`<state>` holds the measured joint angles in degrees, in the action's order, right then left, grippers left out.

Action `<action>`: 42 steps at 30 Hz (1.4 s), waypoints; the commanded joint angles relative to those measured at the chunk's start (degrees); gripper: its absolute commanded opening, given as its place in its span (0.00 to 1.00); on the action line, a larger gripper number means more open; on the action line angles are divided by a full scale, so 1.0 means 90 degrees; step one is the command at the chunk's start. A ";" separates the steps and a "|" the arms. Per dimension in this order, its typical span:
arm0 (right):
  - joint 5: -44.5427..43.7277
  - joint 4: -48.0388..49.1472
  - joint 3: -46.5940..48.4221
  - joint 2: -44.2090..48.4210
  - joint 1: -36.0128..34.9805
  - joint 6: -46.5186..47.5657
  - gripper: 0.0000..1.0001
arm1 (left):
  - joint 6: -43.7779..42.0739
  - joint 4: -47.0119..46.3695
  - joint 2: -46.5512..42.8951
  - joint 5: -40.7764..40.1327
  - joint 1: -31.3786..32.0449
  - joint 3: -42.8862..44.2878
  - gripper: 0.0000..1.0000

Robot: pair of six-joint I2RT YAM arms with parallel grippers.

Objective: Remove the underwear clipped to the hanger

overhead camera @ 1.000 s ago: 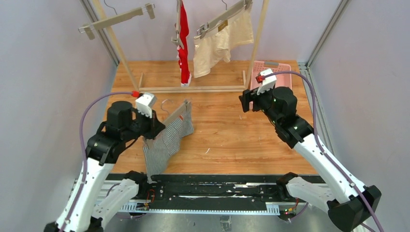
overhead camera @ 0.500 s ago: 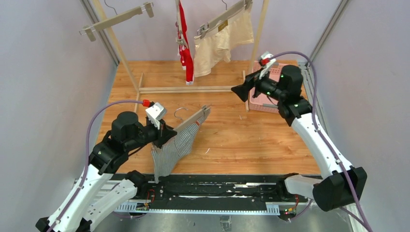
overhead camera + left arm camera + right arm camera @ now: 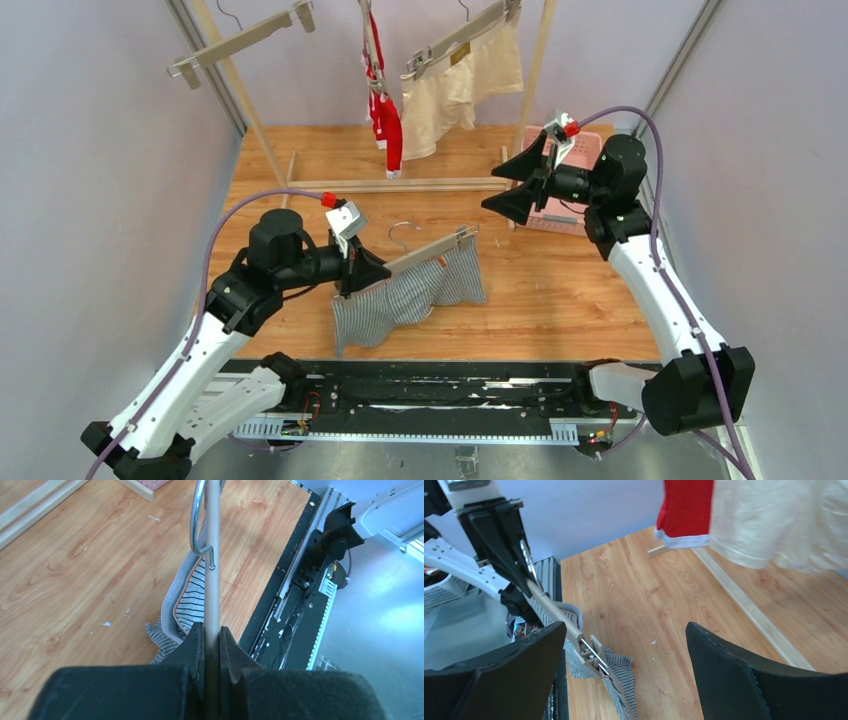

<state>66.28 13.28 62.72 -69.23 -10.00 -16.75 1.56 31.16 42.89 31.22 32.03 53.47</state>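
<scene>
One grey striped brief (image 3: pixel 410 300), rumpled, on hanger (image 3: pixel 430 254) | red brief (image 3: pixel 388 125) | cream brief (image 3: pixel 450 90)

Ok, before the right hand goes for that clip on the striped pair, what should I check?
1. Grip: left hand shut on the hanger bar: ok.
2. Readiness: right hand open: ok.
3. Sight: far clip in clear view of the right wrist camera: ok.
4. Slack: grey striped underwear hanging free of the table: ok.
5. Other end: near clip gripping fabric: cannot tell, hidden by the left hand.
</scene>
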 commanded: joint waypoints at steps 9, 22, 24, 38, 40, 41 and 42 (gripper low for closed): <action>0.0151 -0.0442 -0.0254 0.0212 -0.0740 0.0514 0.89 | 0.0007 -0.0483 0.0028 0.0534 0.0064 0.0631 0.00; 0.0185 -0.0372 -0.0313 -0.0001 -0.1184 0.0413 0.85 | 0.0051 -0.0630 0.0161 0.0253 0.0066 0.0592 0.00; 0.0248 -0.0334 -0.0332 -0.0005 -0.1221 0.0421 0.85 | 0.0069 -0.0685 0.0180 0.0252 0.0064 0.0597 0.00; 0.0326 -0.0599 -0.0338 -0.0022 -0.1233 0.0660 0.46 | 0.0142 -0.0776 0.0196 0.0226 0.0064 0.0703 0.00; 0.0340 -0.0614 -0.0320 -0.0039 -0.1233 0.0668 0.31 | 0.0175 -0.0803 0.0196 0.0242 0.0067 0.0700 0.00; 0.0340 -0.0636 -0.0310 -0.0055 -0.1233 0.0671 0.18 | 0.0182 -0.0819 0.0200 0.0230 0.0064 0.0694 0.00; 0.0340 -0.0644 -0.0293 -0.0053 -0.1233 0.0670 0.11 | 0.0194 -0.0843 0.0207 0.0216 0.0064 0.0684 0.00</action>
<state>68.60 8.27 60.12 -69.28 -20.23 -11.73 2.15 28.58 45.17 32.88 32.10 57.49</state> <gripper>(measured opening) 0.273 0.072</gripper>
